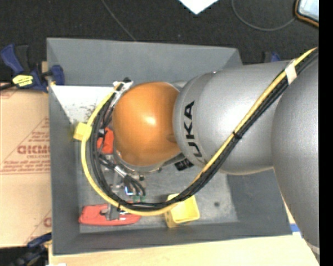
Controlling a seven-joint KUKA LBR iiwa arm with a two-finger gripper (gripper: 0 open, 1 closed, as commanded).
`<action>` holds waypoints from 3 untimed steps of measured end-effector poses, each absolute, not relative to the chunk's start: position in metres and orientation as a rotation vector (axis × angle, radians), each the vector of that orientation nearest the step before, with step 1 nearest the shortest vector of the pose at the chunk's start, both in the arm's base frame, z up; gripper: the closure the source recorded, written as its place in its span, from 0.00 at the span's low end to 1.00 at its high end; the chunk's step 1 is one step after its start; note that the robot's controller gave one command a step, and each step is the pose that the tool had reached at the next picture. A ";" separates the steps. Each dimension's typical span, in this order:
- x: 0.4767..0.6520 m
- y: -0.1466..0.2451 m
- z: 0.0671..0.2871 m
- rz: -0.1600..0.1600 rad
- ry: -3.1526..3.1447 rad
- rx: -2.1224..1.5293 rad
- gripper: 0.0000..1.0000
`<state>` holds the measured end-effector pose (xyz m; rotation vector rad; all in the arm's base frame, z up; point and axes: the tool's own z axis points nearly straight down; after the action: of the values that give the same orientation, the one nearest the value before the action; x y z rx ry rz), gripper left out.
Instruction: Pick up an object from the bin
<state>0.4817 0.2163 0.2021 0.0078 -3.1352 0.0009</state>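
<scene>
The gripper (121,204) hangs low in the bin (155,60), just beside a flat red thing (93,216) lying on the floor, a yellow block (183,211) to the red thing's right; I cannot tell whether it is open or holds anything, so nothing looks lifted yet.

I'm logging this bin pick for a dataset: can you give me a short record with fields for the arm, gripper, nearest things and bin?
bin: grey metal
arm: enters from the view's right, orange wrist cover over the bin's middle
gripper: below that cover, in the bin's left half
nearest things: red flat thing at the view's lower left; yellow block to its right
held: cannot tell
</scene>
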 end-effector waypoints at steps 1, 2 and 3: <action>0.484 0.215 0.206 -0.002 -3.143 -0.002 0.00; 0.478 0.183 0.071 -0.012 -3.163 0.088 0.00; 0.473 0.197 0.153 -0.011 -3.152 0.160 0.00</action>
<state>0.4733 0.1975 0.1527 0.1604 -3.1520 -0.0111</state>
